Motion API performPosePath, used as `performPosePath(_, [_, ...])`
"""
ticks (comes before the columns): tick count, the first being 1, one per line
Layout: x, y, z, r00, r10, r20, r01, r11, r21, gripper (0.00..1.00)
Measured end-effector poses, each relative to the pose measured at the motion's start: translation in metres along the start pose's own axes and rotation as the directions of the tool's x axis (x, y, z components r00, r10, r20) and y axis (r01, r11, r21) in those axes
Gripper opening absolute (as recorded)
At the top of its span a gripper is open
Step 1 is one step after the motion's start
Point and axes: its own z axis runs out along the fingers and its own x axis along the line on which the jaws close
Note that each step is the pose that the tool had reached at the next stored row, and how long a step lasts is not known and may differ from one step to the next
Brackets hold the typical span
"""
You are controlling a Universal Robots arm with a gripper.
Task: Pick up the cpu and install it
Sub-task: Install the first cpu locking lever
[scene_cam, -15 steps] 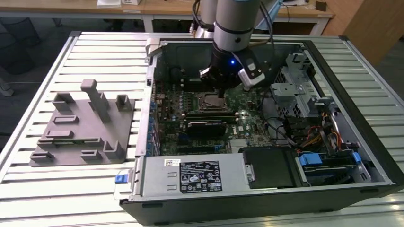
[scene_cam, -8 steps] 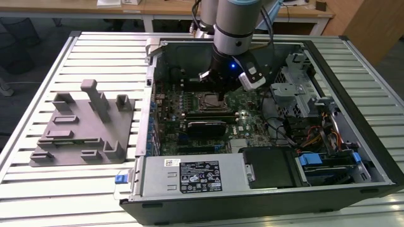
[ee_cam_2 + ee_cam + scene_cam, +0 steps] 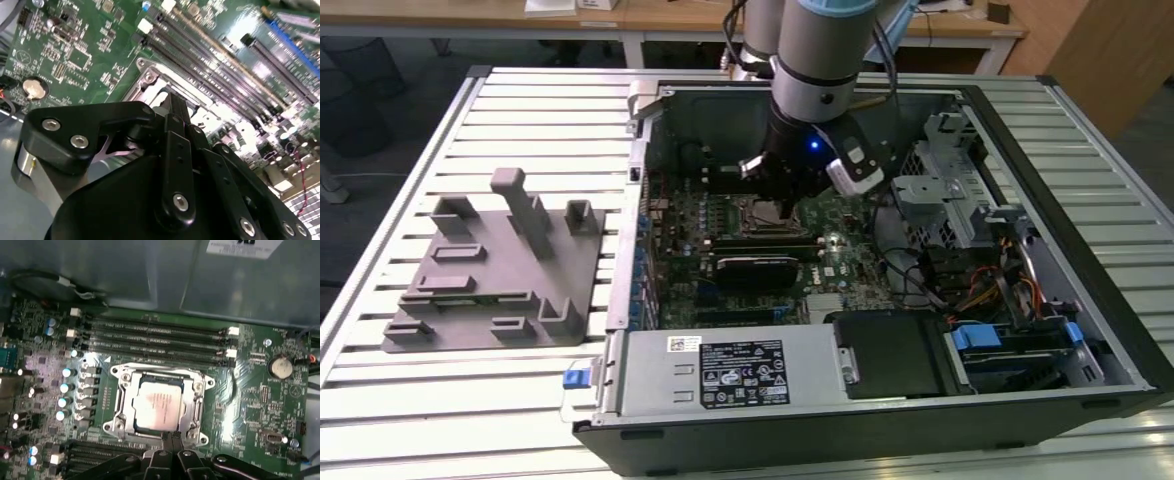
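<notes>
The cpu (image 3: pixel 157 405) lies flat in the socket (image 3: pixel 159 405) on the motherboard (image 3: pixel 250 400) inside the open case (image 3: pixel 1067 330). The gripper (image 3: pixel 171 436) sits at the socket's edge, fingers pressed together, holding nothing. A grey fixture (image 3: pixel 494 270) stands outside the case, at the exterior view's left.

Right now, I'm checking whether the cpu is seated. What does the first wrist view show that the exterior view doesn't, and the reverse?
First wrist view: the cpu lying flat in the socket, inside its metal frame, and a coin cell on the board.
Exterior view: the grey fixture on the table beside the case, at that view's left, and the arm reaching down into the case.
Both: the gripper low at the socket, and the motherboard.
</notes>
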Motion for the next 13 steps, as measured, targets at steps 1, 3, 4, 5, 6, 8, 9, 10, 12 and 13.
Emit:
performPosePath(1, [0.0002, -0.0017, -0.0001, 1.0000, 0.000, -0.0001, 0.000, 1.0000, -0.0001, 0.11])
performPosePath(3, [0.0013, -0.0044, -0.0003, 1.0000, -0.003, -0.0002, 0.003, 1.0000, -0.0001, 0.11])
performPosePath(4, [0.0020, -0.0056, -0.0004, 1.0000, -0.005, -0.0002, 0.005, 1.0000, -0.0005, 0.11])
performPosePath(5, [0.0030, -0.0068, -0.0005, 1.0000, -0.006, -0.0001, 0.006, 1.0000, -0.0015, 0.11])
performPosePath(6, [0.0042, -0.0078, -0.0005, 1.0000, -0.008, 0.0000, 0.008, 1.0000, -0.0026, 0.11])
performPosePath(8, [0.0084, -0.0085, -0.0004, 1.0000, -0.010, 0.0004, 0.010, 0.9999, -0.0042, 0.11])
performPosePath(9, [0.0111, -0.0087, -0.0004, 0.9999, -0.010, 0.0005, 0.010, 0.9999, -0.0048, 0.11])
performPosePath(10, [0.0138, -0.0088, -0.0003, 0.9999, -0.011, 0.0007, 0.011, 0.9999, -0.0054, 0.11])
performPosePath(12, [0.0193, -0.0091, 0.0000, 0.9999, -0.012, 0.0009, 0.012, 0.9999, -0.0064, 0.11])
performPosePath(13, [0.0217, -0.0091, 0.0001, 0.9999, -0.013, 0.0009, 0.013, 0.9999, -0.0066, 0.11])
